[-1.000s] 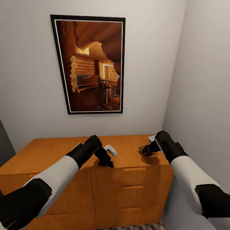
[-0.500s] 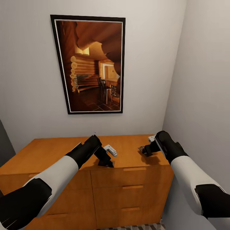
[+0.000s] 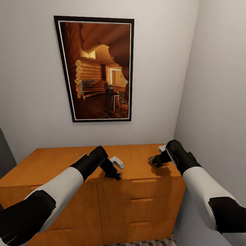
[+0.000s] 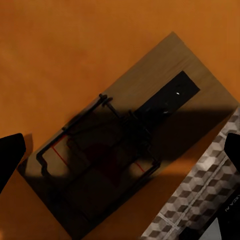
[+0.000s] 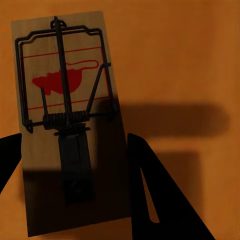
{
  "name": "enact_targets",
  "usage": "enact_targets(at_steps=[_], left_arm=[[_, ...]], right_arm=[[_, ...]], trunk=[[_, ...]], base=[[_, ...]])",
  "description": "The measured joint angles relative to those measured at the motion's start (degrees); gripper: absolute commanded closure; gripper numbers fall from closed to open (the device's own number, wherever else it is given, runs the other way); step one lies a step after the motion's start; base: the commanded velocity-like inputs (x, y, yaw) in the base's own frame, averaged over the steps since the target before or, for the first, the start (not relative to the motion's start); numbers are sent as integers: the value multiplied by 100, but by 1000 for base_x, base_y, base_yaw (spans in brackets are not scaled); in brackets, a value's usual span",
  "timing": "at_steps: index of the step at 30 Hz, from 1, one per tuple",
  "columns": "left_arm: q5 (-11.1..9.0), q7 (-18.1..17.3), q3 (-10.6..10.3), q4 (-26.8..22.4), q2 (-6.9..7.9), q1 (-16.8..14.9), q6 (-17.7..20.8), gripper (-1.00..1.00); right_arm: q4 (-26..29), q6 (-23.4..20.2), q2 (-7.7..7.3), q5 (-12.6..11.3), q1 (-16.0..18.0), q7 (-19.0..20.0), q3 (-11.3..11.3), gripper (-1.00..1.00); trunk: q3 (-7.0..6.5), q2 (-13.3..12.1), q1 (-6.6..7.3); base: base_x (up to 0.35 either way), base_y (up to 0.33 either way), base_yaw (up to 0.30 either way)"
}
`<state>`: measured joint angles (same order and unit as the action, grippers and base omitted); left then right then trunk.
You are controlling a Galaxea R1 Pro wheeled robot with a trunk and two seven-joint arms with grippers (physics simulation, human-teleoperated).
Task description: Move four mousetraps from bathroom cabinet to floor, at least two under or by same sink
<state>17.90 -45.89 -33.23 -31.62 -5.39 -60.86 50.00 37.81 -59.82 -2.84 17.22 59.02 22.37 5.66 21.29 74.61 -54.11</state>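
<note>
The cabinet [image 3: 61,164] stands against the wall, and both my grippers are low over its flat top. One mousetrap [image 4: 125,135] lies flat near the top's front edge, its wire spring in shadow. My left gripper [image 4: 120,150] is open astride it, one dark fingertip [image 4: 10,155] at each side and well apart from the board. My left gripper [image 3: 115,173] points down at the front edge. A second mousetrap [image 5: 65,115] with a red mark sits between my right gripper's [image 5: 75,150] fingers, which press its long edges. My right gripper [image 3: 153,160] is near the top's right end.
A large framed picture [image 3: 97,68] hangs on the wall above the cabinet. The side wall [image 3: 218,102] closes in on the right, close to my right arm. A strip of cube-pattern bathroom floor [image 3: 147,243] shows below the drawers, and bathroom floor [image 4: 200,200] also shows past the cabinet's edge.
My left gripper has shifted slightly lower and toward the cabinet's front edge. The right arm and its mousetrap have not moved.
</note>
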Motion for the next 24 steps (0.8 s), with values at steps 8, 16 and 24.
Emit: enact_targets(at_steps=[8,16,24], left_arm=[[1,0,18,132,3,0,-65,-100],[4,6,21,144,3,0,-76,-100],[4,38,25,146,3,0,-72,-100]], right_arm=[[0,0,0,0,0,0,0,100],[0,0,0,0,0,0,0,100],[0,0,0,0,0,0,0,100]], trunk=[[0,0,0],[0,0,0],[0,0,0]], base=[[0,0,0],[0,0,0],[0,0,0]])
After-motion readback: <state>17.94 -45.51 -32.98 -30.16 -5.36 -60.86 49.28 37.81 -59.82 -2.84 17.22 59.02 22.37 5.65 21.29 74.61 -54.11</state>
